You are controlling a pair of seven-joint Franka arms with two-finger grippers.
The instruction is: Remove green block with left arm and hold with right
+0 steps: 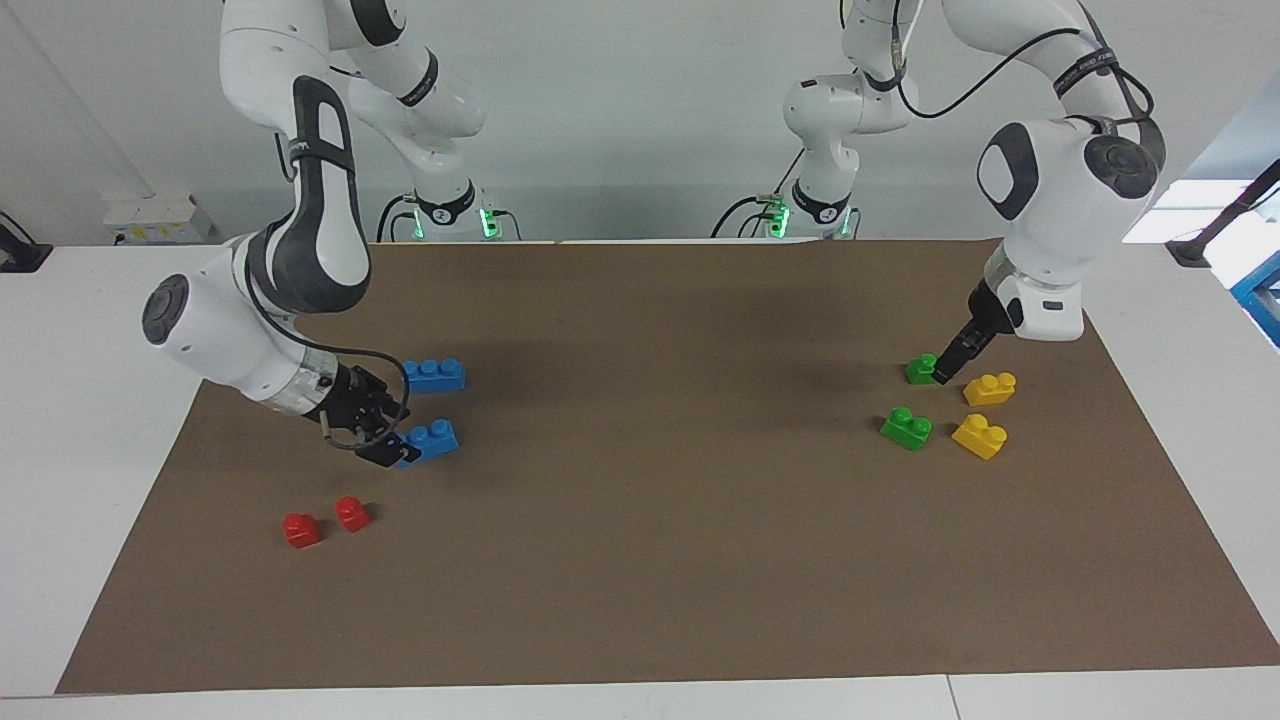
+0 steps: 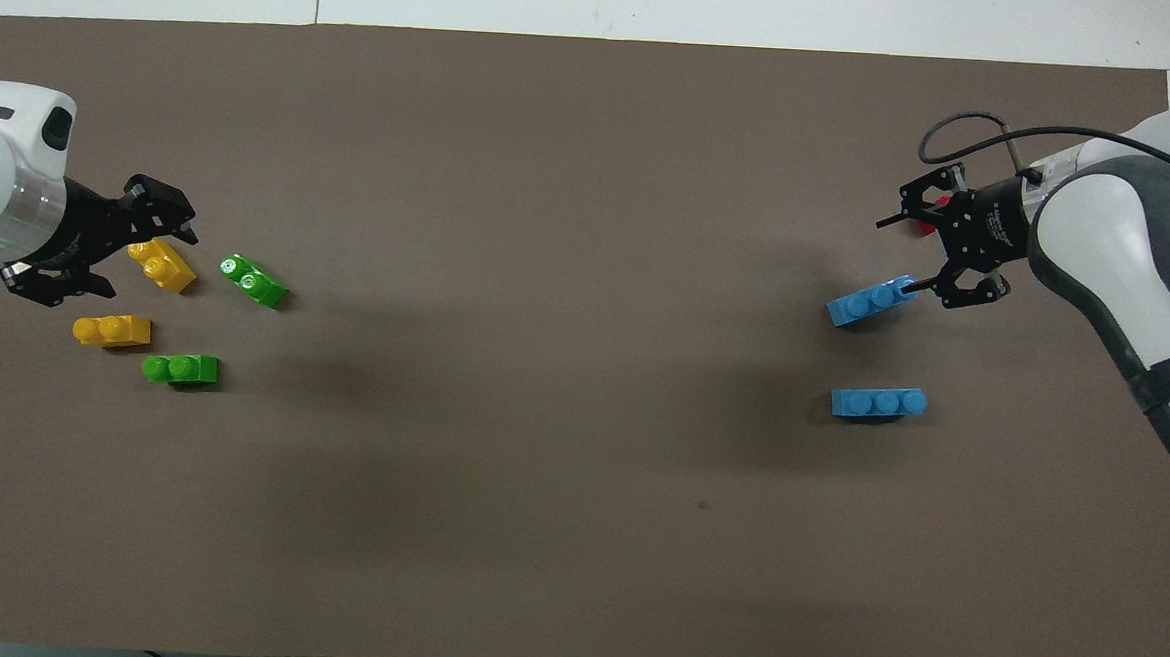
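Two small bright green plastic bricks, each with two round glossy studs on a blocky body, lie flat on the matte brown paper mat [image 1: 640, 600] at the left arm's end of the table. One green block [image 1: 920, 369] lies nearer to the robots, the second green block [image 1: 906, 428] farther from them, and neither is held. Beside them sit two yellow two-stud plastic bricks of the same moulded shape, one [image 1: 990, 388] nearer to the robots and one [image 1: 980, 436] farther. The left arm's black two-finger gripper [image 1: 945, 374] hangs straight down over this cluster, its jaws spread and gripping nothing; whether its tip touches the nearer green block cannot be told. At the right arm's end, the right arm's black gripper [image 1: 388, 448] is well above the table with its jaws wide apart, one finger high above the end of a smooth blue three-stud brick [image 1: 432, 439] that lies askew. A second blue three-stud brick [image 1: 436, 375] lies nearer to the robots, and two small red single-stud blocks [image 1: 325, 522] sit farther out.
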